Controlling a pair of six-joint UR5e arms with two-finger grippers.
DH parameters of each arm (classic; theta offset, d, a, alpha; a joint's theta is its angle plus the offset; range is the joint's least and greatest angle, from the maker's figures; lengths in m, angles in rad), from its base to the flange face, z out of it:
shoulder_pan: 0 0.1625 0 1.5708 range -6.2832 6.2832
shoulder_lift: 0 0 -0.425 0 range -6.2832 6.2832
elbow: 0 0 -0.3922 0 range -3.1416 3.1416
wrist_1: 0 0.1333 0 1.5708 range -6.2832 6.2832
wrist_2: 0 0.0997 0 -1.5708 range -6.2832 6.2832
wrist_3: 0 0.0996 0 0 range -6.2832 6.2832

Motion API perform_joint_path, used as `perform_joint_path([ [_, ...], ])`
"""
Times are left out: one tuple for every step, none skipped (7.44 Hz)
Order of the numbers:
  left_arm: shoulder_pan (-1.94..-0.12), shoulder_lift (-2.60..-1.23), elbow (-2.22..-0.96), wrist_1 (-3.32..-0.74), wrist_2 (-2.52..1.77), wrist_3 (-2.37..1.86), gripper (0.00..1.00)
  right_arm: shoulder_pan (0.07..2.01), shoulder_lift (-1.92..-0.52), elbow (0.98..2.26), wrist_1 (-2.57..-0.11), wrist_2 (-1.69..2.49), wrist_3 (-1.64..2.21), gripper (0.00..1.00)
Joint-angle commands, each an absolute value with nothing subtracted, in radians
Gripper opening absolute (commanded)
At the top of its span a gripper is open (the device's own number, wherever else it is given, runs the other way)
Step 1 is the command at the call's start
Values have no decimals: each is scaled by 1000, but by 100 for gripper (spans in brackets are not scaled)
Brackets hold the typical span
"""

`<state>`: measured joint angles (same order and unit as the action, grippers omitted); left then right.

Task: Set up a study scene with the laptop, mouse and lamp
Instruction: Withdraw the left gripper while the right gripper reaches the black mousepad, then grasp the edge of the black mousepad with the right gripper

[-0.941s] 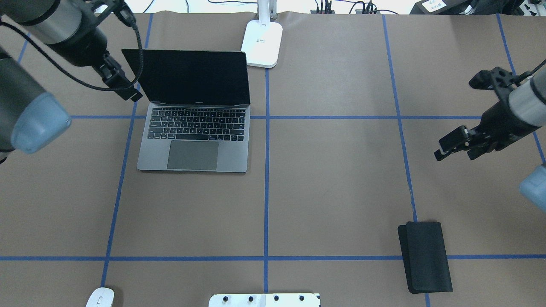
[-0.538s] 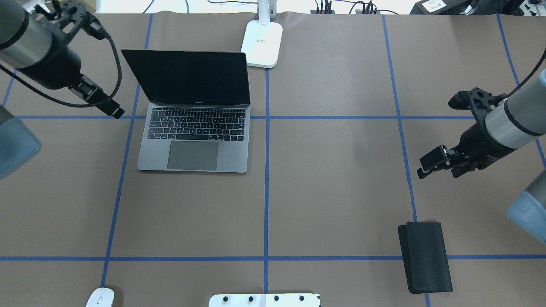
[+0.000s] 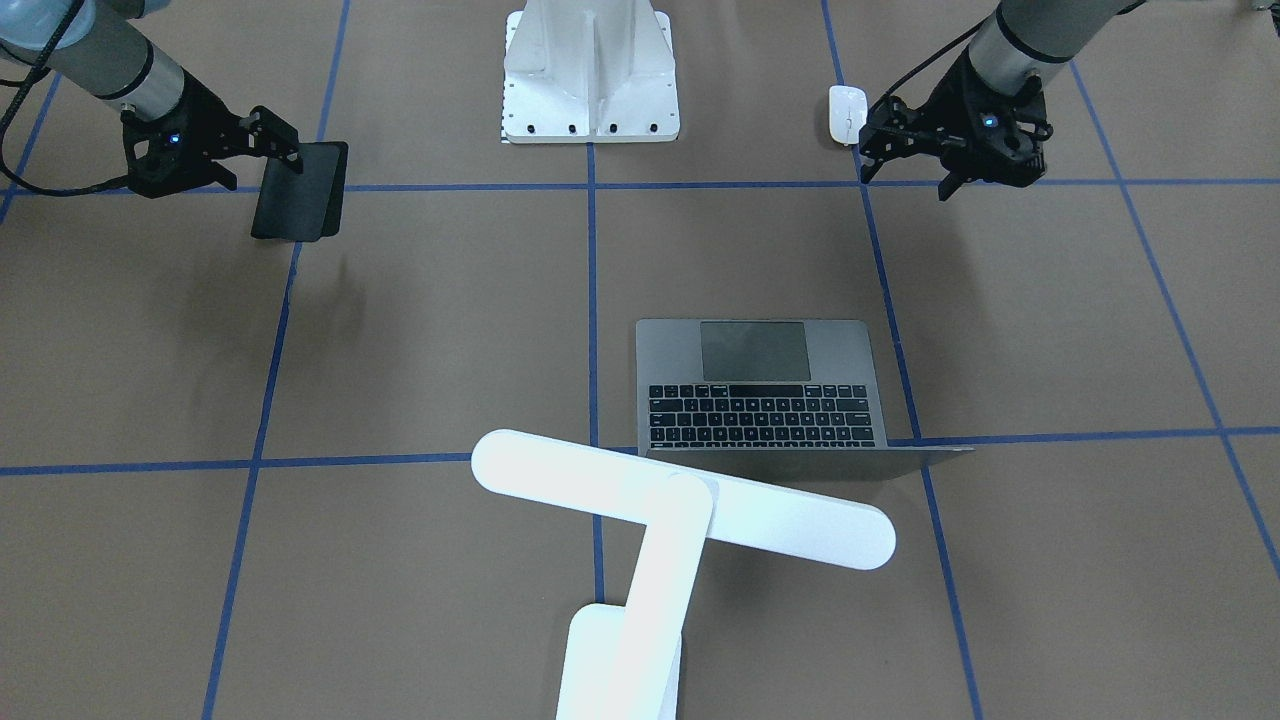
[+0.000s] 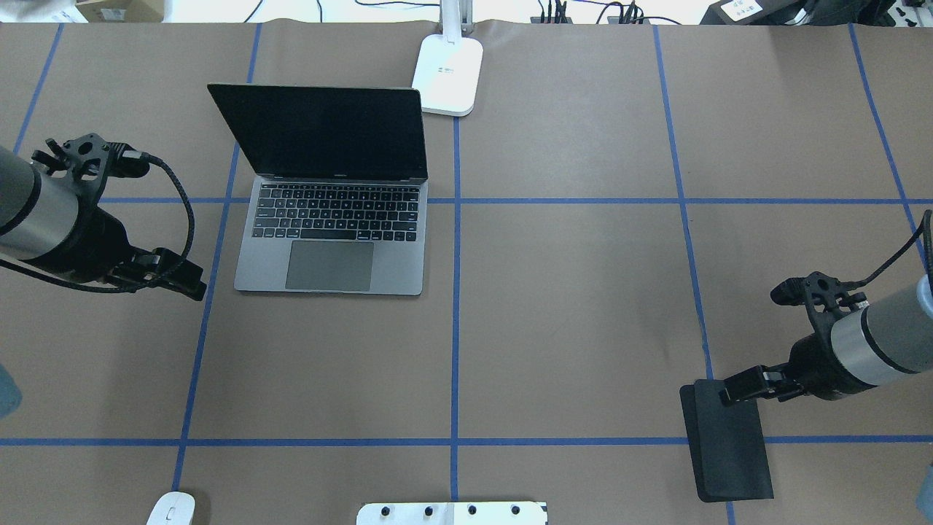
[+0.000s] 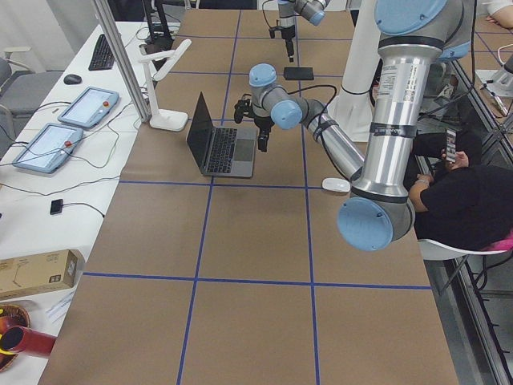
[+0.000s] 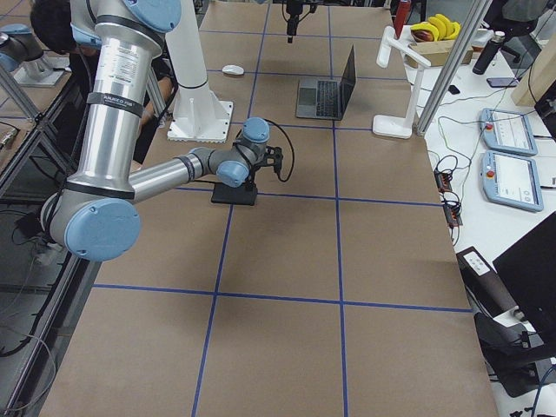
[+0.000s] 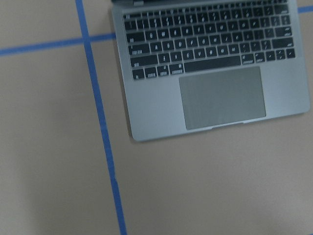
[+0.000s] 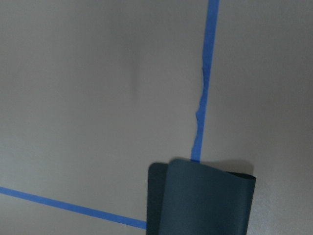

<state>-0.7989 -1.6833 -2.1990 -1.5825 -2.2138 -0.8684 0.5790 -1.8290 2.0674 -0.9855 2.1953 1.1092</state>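
Grey laptop (image 4: 328, 266), white lamp (image 3: 780, 520), seemingly white mouse (image 4: 171, 508), black mat (image 4: 732, 459)

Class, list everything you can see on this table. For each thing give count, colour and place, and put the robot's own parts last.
table: one, brown with a blue tape grid, under everything.
laptop: one, grey with black keys, open, on the robot's left half.
lamp: one, white, at the far edge beside the laptop's screen.
mouse: one, white, at the near edge on the robot's left.
folded mat: one, black, on the robot's right, across a tape line.
pedestal: one, white, at the centre of the robot's edge.
left hand: one, black, over bare table left of the laptop.
right hand: one, black, over the mat's far end.
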Motion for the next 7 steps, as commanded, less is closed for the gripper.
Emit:
perform_joint_path([
  [-782,-1651,-2236,-1601,-2210,-896,100,522,-1862,2059,-985,2184,1114,99],
  [-781,-1649,-2235,-1601,-2209,-896,100,502,-1862,2053,-983,2184,1114,99],
  [-781,-1649,-2235,-1601,-2207,-894,100,480,-1862,2045,-985,2184,1114,99],
  [-779,-1649,-2237,-1603,-2206,-894,100,466,-1861,2033,-985,2184,1114,98],
  [-779,-1649,-2237,-1603,-2206,-894,100,454,-1861,2017,-985,2184,1112,98],
  [-779,-1648,-2237,-1603,-2204,-893,100,450,-1858,2016,-985,2186,1112,98],
  [-779,-1647,-2237,-1603,-2204,-893,100,442,-1858,2011,-985,2190,1111,97],
])
